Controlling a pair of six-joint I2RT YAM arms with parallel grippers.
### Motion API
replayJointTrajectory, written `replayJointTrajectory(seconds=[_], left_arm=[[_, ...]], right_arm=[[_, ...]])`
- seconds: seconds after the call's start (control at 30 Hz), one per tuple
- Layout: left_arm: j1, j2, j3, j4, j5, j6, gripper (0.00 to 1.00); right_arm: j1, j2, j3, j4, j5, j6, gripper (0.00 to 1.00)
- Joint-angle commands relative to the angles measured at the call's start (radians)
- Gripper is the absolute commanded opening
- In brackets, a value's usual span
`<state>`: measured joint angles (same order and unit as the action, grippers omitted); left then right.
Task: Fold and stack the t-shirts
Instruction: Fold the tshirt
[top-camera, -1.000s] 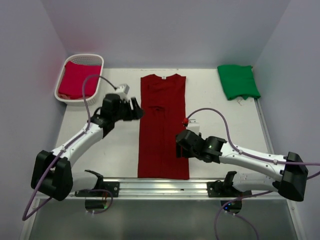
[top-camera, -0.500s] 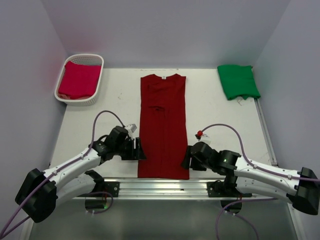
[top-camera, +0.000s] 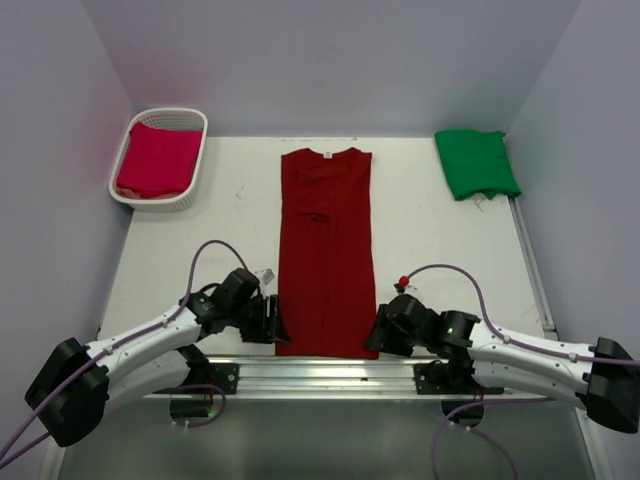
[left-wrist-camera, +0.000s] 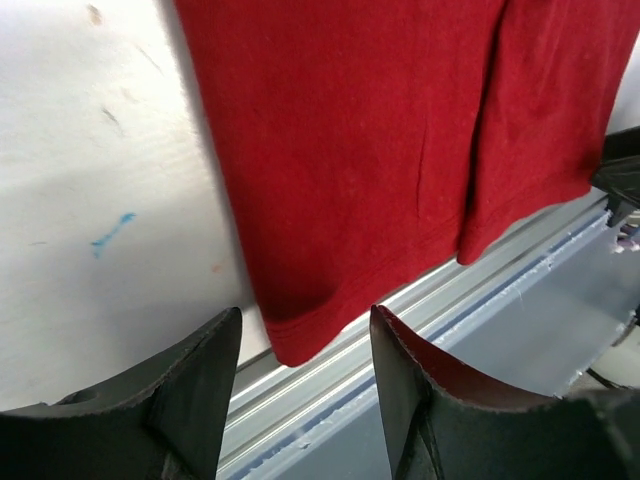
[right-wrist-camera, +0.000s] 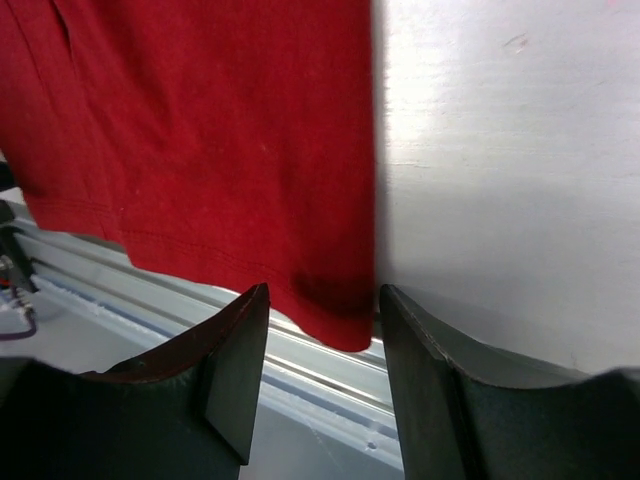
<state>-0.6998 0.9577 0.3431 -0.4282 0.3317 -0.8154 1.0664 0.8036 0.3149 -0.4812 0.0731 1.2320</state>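
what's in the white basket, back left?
A folded pinkish crimson t-shirt lies in the white basket, filling most of it. Anything beneath the shirt, and the basket floor, is covered.

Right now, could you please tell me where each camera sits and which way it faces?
Top: above and behind, looking down on the table and maroon tee; left arm and right arm show.
Left wrist: on the left arm, facing the maroon tee's near left corner; left tool shows.
Right wrist: on the right arm, facing the maroon tee's near right corner; right tool shows.
Shared: both wrist views see the maroon tee's hem and the rail.
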Motion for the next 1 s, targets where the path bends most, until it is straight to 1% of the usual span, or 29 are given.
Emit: replayJointTrajectory(seconds=[0.0, 0.1, 0.13, 0.2, 0.23, 0.3, 0.33, 0.37, 0.43, 0.47, 0.5, 0.63, 0.77, 0.87, 0.97], left_arm=[[-0.032, 0.016, -0.062, 0.0, -0.005, -0.051, 0.58], [-0.047, 0.044, -0.095, 0.04, -0.016, -0.06, 0.57], [-0.049, 0.052, -0.111, 0.067, -0.013, -0.06, 0.56], [-0.05, 0.082, -0.121, 0.083, -0.01, -0.059, 0.52], [-0.052, 0.09, -0.127, 0.1, -0.008, -0.056, 0.51], [-0.053, 0.104, -0.131, 0.118, -0.006, -0.057, 0.46], [-0.056, 0.107, -0.13, 0.12, -0.013, -0.057, 0.42], [-0.058, 0.108, -0.125, 0.118, -0.014, -0.056, 0.33], [-0.059, 0.107, -0.112, 0.094, -0.023, -0.051, 0.2], [-0.061, 0.102, -0.104, 0.08, -0.029, -0.044, 0.06], [-0.061, 0.092, -0.096, 0.066, -0.036, -0.042, 0.01], [-0.067, 0.049, -0.058, 0.003, -0.063, -0.033, 0.0], [-0.07, -0.005, -0.036, 0.026, -0.06, -0.039, 0.0], [-0.072, -0.051, -0.016, 0.028, -0.098, -0.033, 0.0], [-0.072, -0.065, 0.008, 0.046, -0.125, -0.034, 0.0]], right_arm=[[0.001, 0.023, -0.029, 0.081, -0.061, 0.055, 0.52], [0.001, 0.043, -0.048, 0.115, -0.07, 0.064, 0.48], [0.001, 0.052, -0.048, 0.118, -0.07, 0.061, 0.4], [0.0, 0.06, -0.045, 0.118, -0.068, 0.061, 0.34], [0.001, 0.06, -0.043, 0.116, -0.068, 0.06, 0.29], [0.001, 0.06, -0.043, 0.112, -0.07, 0.06, 0.23], [0.0, 0.06, -0.042, 0.109, -0.07, 0.06, 0.15], [0.0, 0.059, -0.043, 0.101, -0.07, 0.058, 0.09], [0.001, 0.054, -0.037, 0.09, -0.065, 0.054, 0.0], [0.0, 0.051, -0.037, 0.081, -0.064, 0.052, 0.0], [0.001, 0.049, -0.033, 0.076, -0.058, 0.049, 0.0], [0.001, 0.046, -0.01, 0.059, -0.044, 0.026, 0.0], [0.001, 0.062, 0.03, 0.053, -0.026, -0.012, 0.0], [0.0, 0.069, 0.076, 0.044, -0.003, -0.043, 0.0], [0.0, 0.078, 0.113, 0.033, 0.046, -0.081, 0.0]])
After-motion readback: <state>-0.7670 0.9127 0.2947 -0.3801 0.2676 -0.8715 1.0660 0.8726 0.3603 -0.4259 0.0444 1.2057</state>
